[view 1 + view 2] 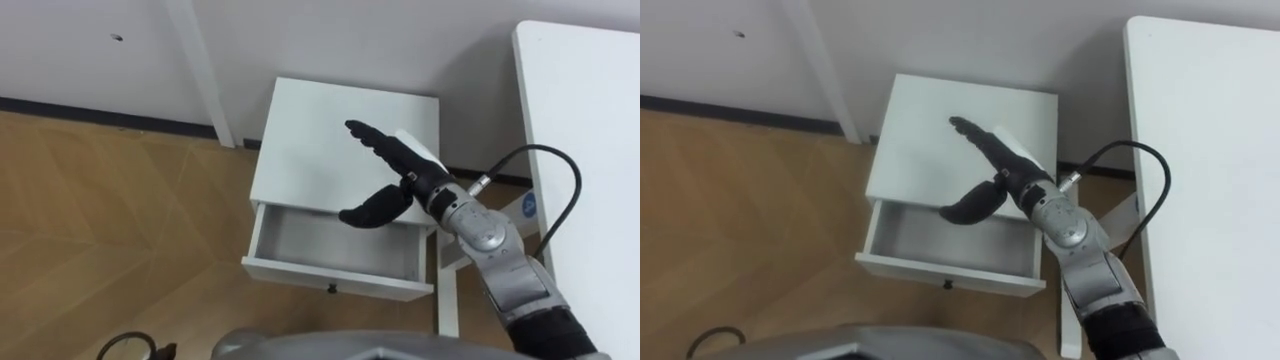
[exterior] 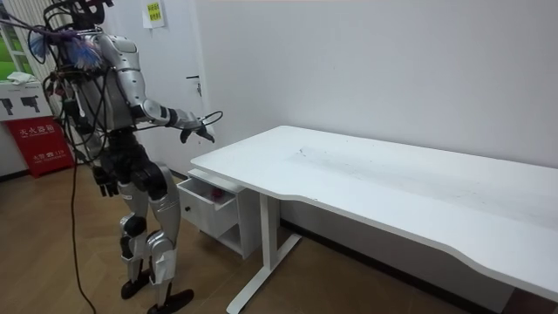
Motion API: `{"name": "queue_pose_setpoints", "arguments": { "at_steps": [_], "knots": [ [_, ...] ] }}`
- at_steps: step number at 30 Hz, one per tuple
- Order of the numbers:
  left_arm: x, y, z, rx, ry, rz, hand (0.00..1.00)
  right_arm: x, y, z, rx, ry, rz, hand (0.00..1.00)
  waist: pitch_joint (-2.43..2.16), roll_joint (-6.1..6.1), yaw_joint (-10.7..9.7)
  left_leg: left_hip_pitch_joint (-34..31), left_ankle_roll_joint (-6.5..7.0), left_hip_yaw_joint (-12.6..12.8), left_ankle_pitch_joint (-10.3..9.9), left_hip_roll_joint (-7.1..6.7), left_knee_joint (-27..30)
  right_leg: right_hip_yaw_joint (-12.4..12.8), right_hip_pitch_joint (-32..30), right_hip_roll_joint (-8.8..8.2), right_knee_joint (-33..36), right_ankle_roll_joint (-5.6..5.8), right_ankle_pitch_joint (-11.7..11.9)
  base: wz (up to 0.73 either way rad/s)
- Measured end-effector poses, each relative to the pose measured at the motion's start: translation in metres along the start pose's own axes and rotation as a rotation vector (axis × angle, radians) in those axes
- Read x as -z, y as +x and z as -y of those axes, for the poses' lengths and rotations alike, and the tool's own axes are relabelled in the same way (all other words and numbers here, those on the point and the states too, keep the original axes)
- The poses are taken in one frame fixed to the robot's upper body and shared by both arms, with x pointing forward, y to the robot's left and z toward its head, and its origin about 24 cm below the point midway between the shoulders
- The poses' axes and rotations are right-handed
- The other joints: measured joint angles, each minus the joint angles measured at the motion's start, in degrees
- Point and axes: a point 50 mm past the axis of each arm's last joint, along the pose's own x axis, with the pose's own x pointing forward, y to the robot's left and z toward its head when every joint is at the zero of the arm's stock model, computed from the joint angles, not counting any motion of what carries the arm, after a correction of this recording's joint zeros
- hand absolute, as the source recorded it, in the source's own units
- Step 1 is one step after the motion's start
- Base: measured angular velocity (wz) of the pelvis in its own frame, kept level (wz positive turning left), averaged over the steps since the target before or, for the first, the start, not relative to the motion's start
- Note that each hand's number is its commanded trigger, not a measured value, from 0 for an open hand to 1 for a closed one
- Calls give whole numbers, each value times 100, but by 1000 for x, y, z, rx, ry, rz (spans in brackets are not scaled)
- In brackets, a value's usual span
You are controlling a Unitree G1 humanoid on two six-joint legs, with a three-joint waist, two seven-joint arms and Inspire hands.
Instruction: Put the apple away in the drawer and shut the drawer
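Hovering over one drawer (image 1: 310,242), right hand (image 1: 408,172)

The back of the drawer (image 1: 320,240) runs under the top of the cabinet (image 1: 310,140), so that stretch of its inside is hidden. The right hand (image 1: 412,172), held above, covers the drawer's right rear corner too. The white table (image 1: 585,130) is cut off by the right edge in the eye views. In the room view the left hand (image 2: 105,181) hangs by the hip, too small to read, and the white table hides part of the cabinet.
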Motion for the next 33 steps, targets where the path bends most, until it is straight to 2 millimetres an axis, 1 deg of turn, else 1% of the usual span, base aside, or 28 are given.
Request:
{"name": "queue_pose_setpoints", "arguments": {
  "at_steps": [2, 4, 5, 7, 8, 9, 10, 13, 14, 15, 16, 17, 18, 19, 20, 21, 22, 23, 24, 25, 26, 27, 28, 29, 30, 31, 32, 33],
  "knots": [
    [1, 0, 1, 3, -1, -3, 0, 5, -1, -2, -2, 10, -16, 0, -1, -1, -10, 7, 0, 0, 0, 0, 10, 2, 13, -1, 1, 0, 0, 0],
    [4, -1, 1, 7, -1, -10, 0, 28, -3, -9, -17, 38, -109, 0, -22, -38, -15, 24, 3, -2, -3, 0, 52, -4, 53, -8, 6, 0, 0, 6],
    [4, -1, 2, 10, -1, -11, 0, 34, -5, -10, -16, 47, -133, 0, -22, -39, -14, 16, 7, -2, -6, 0, 60, -11, 55, -10, 5, 0, 0, 6],
    [9, -1, 3, 14, -6, -24, 0, 60, -17, -15, 1, 95, -240, 0, -12, -13, -51, -3, 24, 2, -21, -8, 84, -11, 54, -24, 9, 3, -2, 0],
    [11, -2, 3, 14, -12, -29, 0, 68, -20, -16, 7, 110, -270, 0, -9, -6, -88, -9, 30, 1, -25, -8, 79, -18, 59, -28, 11, 5, -2, 7],
    [16, -2, 4, 15, -18, -41, 0, 83, -26, -18, 26, 159, -330, 0, -11, 9, -174, -20, 46, -5, -40, -10, 89, -76, 77, -46, 19, 11, -6, 9],
    [18, -3, 4, 16, -17, -45, 0, 92, -30, -19, 38, 180, -364, 0, -16, 16, -204, -21, 50, -5, -43, -13, 95, -81, 77, -53, 30, 15, -8, 10],
    [18, -3, 4, 12, -42, -41, 0, 137, -58, -22, 129, 281, -572, 0, -16, 80, -320, -175, 99, 5, -139, -12, 343, -91, 11, -92, 141, 47, -23, 6],
    [18, -3, 4, 11, -50, -41, 0, 143, -64, -23, 145, 293, -602, 0, -30, 88, -330, -208, 109, 15, -158, -13, 390, -89, -21, -101, 176, 57, -30, 0],
    [16, -2, 3, 7, -60, -36, 0, 151, -72, -25, 163, 297, -642, 0, -24, 106, -381, -228, 139, 18, -187, -29, 448, -95, -56, -140, 273, 79, -44, 11],
    [15, -2, 3, 6, -62, -34, 0, 154, -76, -27, 175, 306, -649, 0, -23, 126, -478, -270, 178, 17, -238, -57, 550, -133, -67, -194, 376, 141, -88, 18],
    [13, -2, 3, 6, -60, -29, 0, 155, -78, -28, 182, 311, -649, 0, -37, 137, -490, -300, 207, 20, -269, -76, 609, -159, -107, -237, 473, 166, -116, 18],
    [12, -2, 4, 10, -61, -28, 0, 161, -85, -30, 198, 330, -676, 0, -23, 139, -484, -321, 268, 42, -327, -116, 722, -163, -213, -330, 759, 194, -161, 0],
    [9, -1, 4, 12, -76, -27, 0, 169, -91, -31, 222, 370, -718, 0, -29, 188, -478, -300, 353, 115, -380, -139, 791, -172, -402, -461, 1248, 216, -175, 0],
    [9, -1, 4, 12, -84, -28, 0, 175, -97, -32, 243, 398, -746, 0, -37, 208, -478, -281, 386, 166, -394, -166, 803, -175, -561, -575, 1646, 216, -175, 0],
    [6, 0, -1, 1, -98, -16, 0, 184, -110, -34, 271, 427, -803, 0, -43, 185, -486, -251, 481, 216, -402, -254, 823, -118, -922, -836, 2436, 207, -158, 4],
    [6, 0, -4, -4, -108, -14, 0, 189, -118, -34, 281, 429, -838, 0, -38, 177, -486, -242, 548, 256, -438, -322, 874, -16, -1124, -958, 2850, 192, -89, 0],
    [8, 0, -7, -10, -128, -20, 0, 198, -133, -33, 343, 493, -884, 0, -41, 198, -493, -227, 660, 341, -525, -404, 995, 171, -1496, -1138, 3541, 171, 180, -14],
    [13, 0, -10, -14, -138, -33, 0, 202, -142, -28, 396, 525, -903, 0, -26, 251, -576, -214, 767, 377, -589, -446, 1090, 264, -1884, -1292, 4133, 89, 661, -12],
    [14, 0, -12, -17, -137, -37, 0, 205, -147, -29, 397, 526, -929, 0, -22, 302, -626, -237, 814, 370, -621, -448, 1166, 317, -2087, -1346, 4409, 91, 992, -6],
    [15, 0, -17, -31, -133, -36, 0, 213, -162, -37, 384, 540, -1005, 0, -53, 364, -640, -260, 903, 364, -670, -430, 1296, 442, -2561, -1410, 4987, 48, 1683, -7],
    [16, 0, -23, -44, -129, -37, 0, 217, -174, -49, 357, 566, -1080, 0, -54, 383, -643, -352, 986, 401, -729, -359, 1453, 500, -3179, -1339, 6002, -3, 1587, -23],
    [16, 0, -25, -49, -131, -39, 0, 218, -176, -54, 343, 579, -1099, 0, -61, 429, -640, -408, 998, 450, -737, -316, 1517, 492, -3533, -1276, 6616, -21, 1384, -37],
    [16, 0, -28, -55, -133, -42, 0, 219, -182, -66, 319, 605, -1129, 0, -44, 479, -675, -544, 1020, 484, -749, -208, 1601, 364, -4233, -1172, 7763, -79, 1005, -36],
    [11, 1, -29, -57, -133, -39, 0, 219, -189, -78, 289, 618, -1158, 0, -37, 536, -728, -624, 1041, 494, -738, -153, 1636, 178, -4850, -1113, 8678, -97, 711, -22],
    [8, 1, -30, -58, -130, -37, 0, 219, -193, -84, 277, 628, -1172, 0, -1, 514, -775, -644, 1058, 495, -747, -122, 1692, 109, -5130, -1101, 9060, -82, 580, -9],
    [7, 2, -29, -54, -131, -48, 0, 220, -201, -98, 260, 664, -1215, 0, 35, 542, -810, -680, 1095, 494, -772, -77, 1779, 22, -5663, -1090, 9610, -52, 363, 0],
    [4, 3, -28, -49, -133, -54, 0, 220, -209, -108, 252, 697, -1252, 0, 42, 555, -825, -695, 1135, 492, -832, -17, 1899, -44, -6088, -1099, 9908, -50, 205, 0]
  ]
}}
